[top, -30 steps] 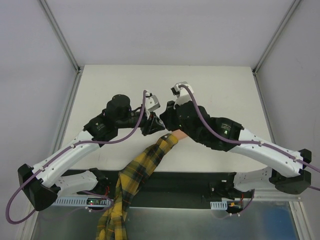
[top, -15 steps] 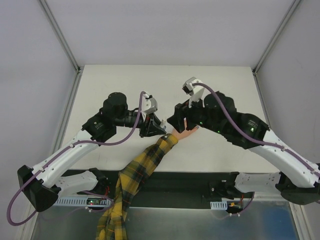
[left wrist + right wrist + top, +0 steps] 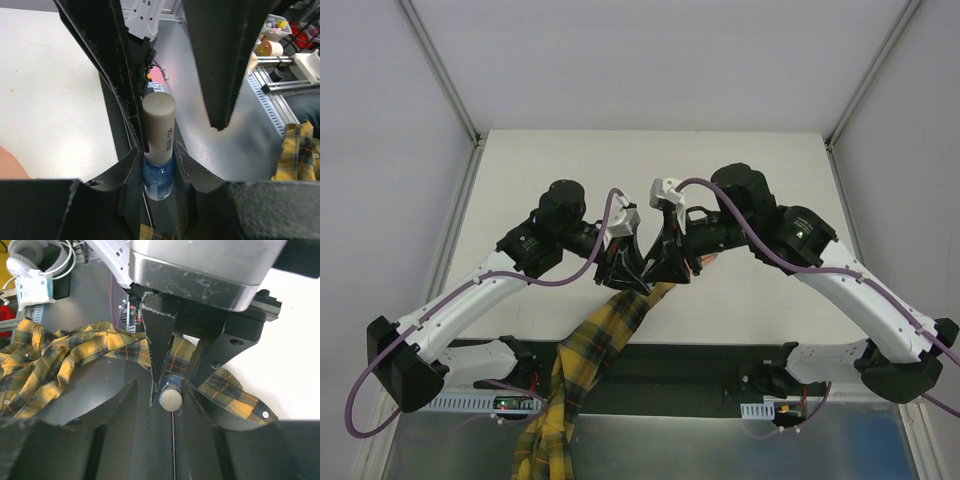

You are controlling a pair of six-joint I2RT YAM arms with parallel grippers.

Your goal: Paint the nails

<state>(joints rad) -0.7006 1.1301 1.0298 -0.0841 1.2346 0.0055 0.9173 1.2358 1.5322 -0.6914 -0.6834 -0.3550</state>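
Step in hand: judging by the layout, uncapping the polish so the brush can come out; no painting is under way.
Left fingers [image 3: 129, 176]: clenched on the blue glass of the polish bottle [image 3: 159, 176], one on each side.
Cap [image 3: 160, 125]: pale and cylindrical, it sticks out past the left fingertips and looks to be on the bottle.
Right fingers [image 3: 116, 412]: parted and straddling the cap. In the left wrist view one dark finger lies against the cap's side and the other stands clear of it, so I read no grasp yet.
Key relation: the bottle's long axis runs straight from the left fingers into the gap of the right fingers. The right wrist view sees the cap end-on, centred between its own fingers. The two arms meet nose to nose.
Nearer arm: the right one for the cap; the left only steadies the bottle.
Nails: not visible in any view. The peach hand [image 3: 8, 166] shows as a sliver at the edge of the left wrist view, on the white worktop [image 3: 760, 170].
Sleeve [image 3: 610, 325]: yellow plaid, running from the near edge up to just beneath the meeting fingers, so the nails should lie just past them, toward the right arm's side.
Next move calls for: closing squarely on the cap, then a twist about that shared axis.
Risk: an off-centre pinch could tilt the bottle in the left grasp.
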